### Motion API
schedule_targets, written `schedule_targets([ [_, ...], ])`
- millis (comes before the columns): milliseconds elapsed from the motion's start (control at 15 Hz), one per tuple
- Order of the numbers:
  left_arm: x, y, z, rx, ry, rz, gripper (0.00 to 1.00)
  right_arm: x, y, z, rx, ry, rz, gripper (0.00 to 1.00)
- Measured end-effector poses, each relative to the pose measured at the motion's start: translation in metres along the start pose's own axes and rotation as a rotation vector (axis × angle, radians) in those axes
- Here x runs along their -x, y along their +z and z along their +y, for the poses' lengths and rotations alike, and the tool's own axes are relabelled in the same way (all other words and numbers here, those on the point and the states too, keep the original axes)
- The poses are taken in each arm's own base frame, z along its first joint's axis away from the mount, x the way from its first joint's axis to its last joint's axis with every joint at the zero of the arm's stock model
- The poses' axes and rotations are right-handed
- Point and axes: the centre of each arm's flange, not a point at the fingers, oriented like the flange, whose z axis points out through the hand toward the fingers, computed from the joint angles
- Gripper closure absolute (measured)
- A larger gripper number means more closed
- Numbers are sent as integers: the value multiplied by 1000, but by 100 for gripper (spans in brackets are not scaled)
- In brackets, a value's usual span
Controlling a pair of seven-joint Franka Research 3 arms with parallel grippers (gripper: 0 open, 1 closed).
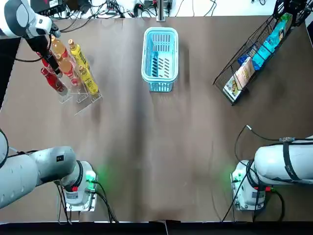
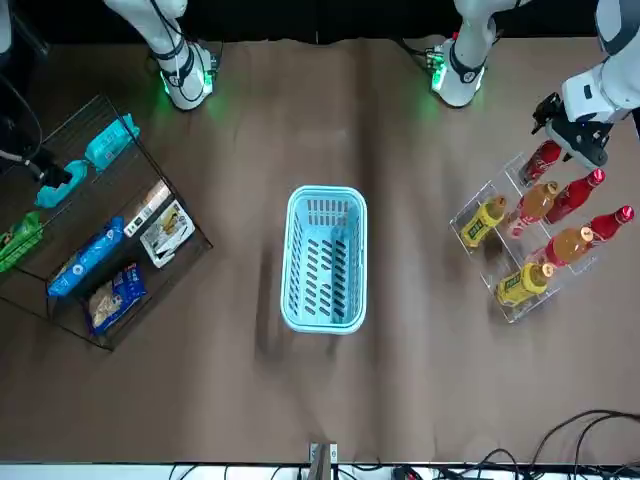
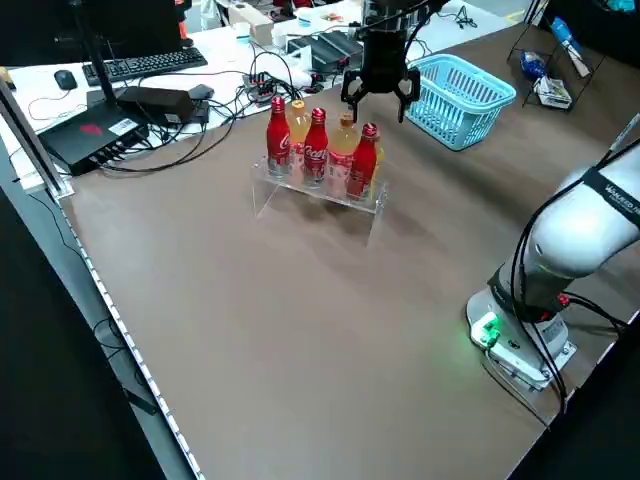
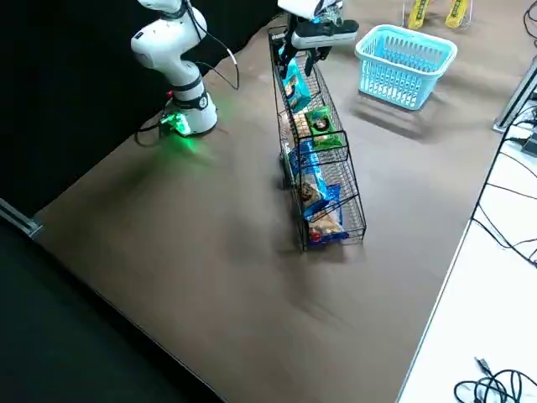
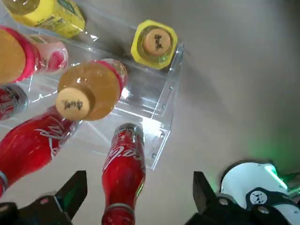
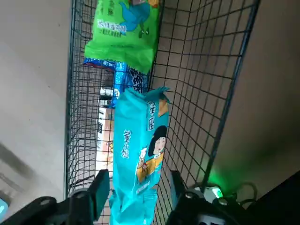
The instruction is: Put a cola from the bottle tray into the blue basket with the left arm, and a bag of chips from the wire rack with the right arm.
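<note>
My left gripper (image 5: 136, 199) hangs open over the clear bottle tray (image 1: 83, 100) at the far left of the table. A red cola bottle (image 5: 123, 173) stands between its spread fingers, untouched. Two more colas (image 2: 580, 190) and orange and yellow bottles fill the tray. At the far right, my right gripper (image 6: 137, 190) reaches into the wire rack (image 1: 247, 58). It is open around the lower end of a teal bag of chips (image 6: 138, 154), and a green bag (image 6: 126, 33) hangs beyond it. The blue basket (image 1: 159, 30) sits empty at the far middle.
Several more snack bags (image 2: 95, 255) lie lower in the rack. Both arm bases with green lights (image 1: 80, 188) stand at the near edge. Cables and a keyboard (image 3: 150, 65) lie on the desk beyond the table's far edge.
</note>
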Motion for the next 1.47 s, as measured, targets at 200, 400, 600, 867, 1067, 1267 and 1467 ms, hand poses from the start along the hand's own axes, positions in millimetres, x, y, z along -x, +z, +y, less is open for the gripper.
schedule_targets([
  [200, 4, 2, -3, -4, 7, -6, 0, -3, 5, -2, 5, 4, -7, 43],
  [400, 6, 3, -3, -26, 12, -14, 0, -8, 11, -5, 12, 6, -14, 46],
  [600, 8, 1, -1, -38, 13, -10, 1, -9, 10, -5, 12, 8, -9, 48],
  [867, 5, -13, -5, -72, 12, 21, 0, -10, 12, -6, 11, 8, -7, 68],
  [1067, -7, -38, -20, -104, 18, 51, 0, -10, 12, -6, 11, 7, -7, 81],
  [1267, -32, -50, -50, -114, 98, 60, 0, -10, 10, -7, 9, 6, -3, 95],
  [1467, -39, -49, -69, -112, 151, 52, 0, -10, 9, -7, 8, 6, -2, 95],
])
